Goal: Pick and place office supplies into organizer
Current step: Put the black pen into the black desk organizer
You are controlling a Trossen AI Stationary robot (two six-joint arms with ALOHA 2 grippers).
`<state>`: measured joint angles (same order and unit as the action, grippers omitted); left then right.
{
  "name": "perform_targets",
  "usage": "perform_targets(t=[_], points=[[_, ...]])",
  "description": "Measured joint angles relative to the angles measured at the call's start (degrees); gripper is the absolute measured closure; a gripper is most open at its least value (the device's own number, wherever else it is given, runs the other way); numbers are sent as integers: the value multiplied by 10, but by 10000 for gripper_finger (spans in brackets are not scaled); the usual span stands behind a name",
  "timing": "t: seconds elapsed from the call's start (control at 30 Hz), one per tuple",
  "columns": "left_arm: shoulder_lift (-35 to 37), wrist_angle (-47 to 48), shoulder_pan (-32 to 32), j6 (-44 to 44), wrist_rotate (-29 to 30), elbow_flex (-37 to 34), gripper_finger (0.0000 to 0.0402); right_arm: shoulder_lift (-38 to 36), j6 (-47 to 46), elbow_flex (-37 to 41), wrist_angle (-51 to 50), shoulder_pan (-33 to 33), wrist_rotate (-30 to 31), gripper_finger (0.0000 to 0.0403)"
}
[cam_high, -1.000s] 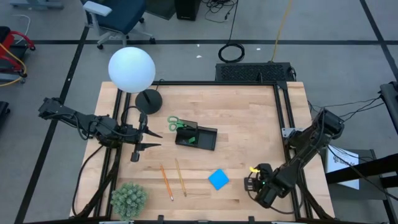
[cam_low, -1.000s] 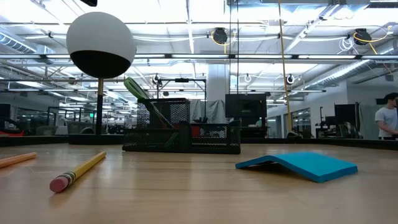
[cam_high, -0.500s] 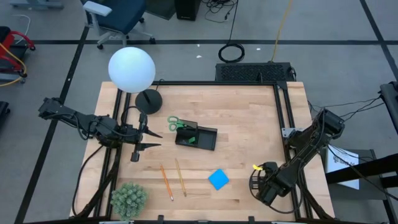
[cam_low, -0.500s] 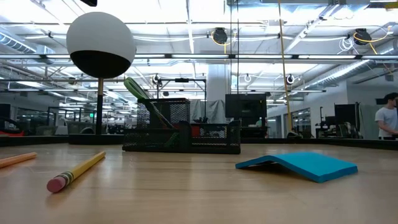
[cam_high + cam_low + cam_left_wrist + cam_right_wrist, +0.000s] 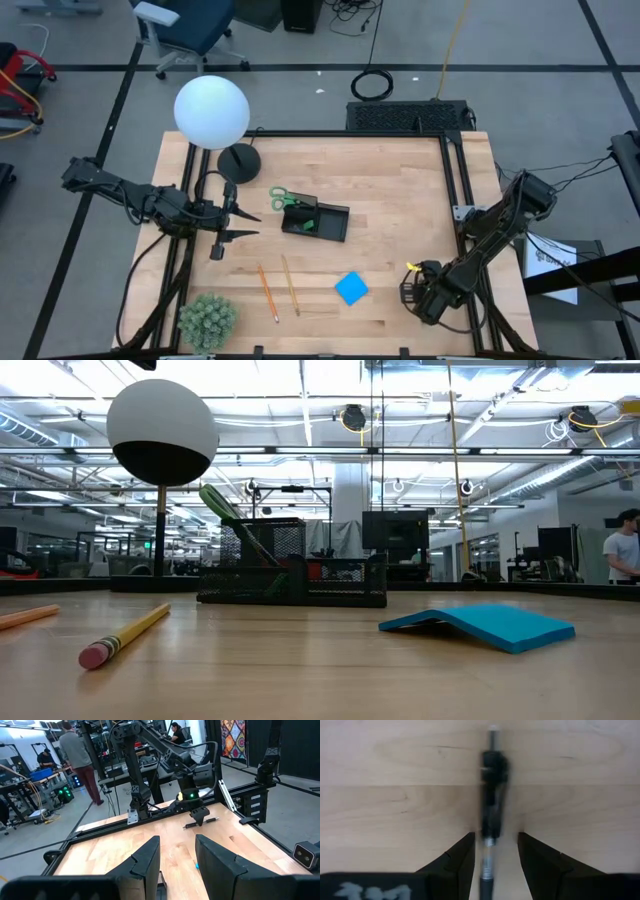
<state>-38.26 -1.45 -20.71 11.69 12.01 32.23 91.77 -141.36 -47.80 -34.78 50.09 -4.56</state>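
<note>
A dark pen [image 5: 491, 805] lies flat on the wood near the table's right near corner. My right gripper [image 5: 495, 851] points down over it, open, one finger on either side of the pen's barrel with a gap on both sides. In the left wrist view it [image 5: 199, 816] hangs just above the pen [image 5: 201, 823]. The black organizer [image 5: 316, 220] stands mid-table; the green-handled scissors [image 5: 283, 199] lean out of its left end. Two pencils [image 5: 268, 292] and the blue pad [image 5: 351, 288] lie on the near part of the table. My left gripper [image 5: 243, 220] waits open at the left.
A white globe lamp [image 5: 211, 112] on a round black base [image 5: 239, 160] stands at the far left. A spiky green plant ball [image 5: 207, 320] sits at the near left corner. The black frame rail [image 5: 462, 200] runs along the right edge. People stand in the room beyond.
My right gripper has sunk toward the table at the near right and tipped further downward, its jaws unchanged. Nothing on the table has been moved.
</note>
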Motion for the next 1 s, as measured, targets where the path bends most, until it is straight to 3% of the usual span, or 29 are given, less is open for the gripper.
perform_targets(t=[1.0], points=[[0,4,0,0,1,0,270,4,42,14,-23,3,29,264]])
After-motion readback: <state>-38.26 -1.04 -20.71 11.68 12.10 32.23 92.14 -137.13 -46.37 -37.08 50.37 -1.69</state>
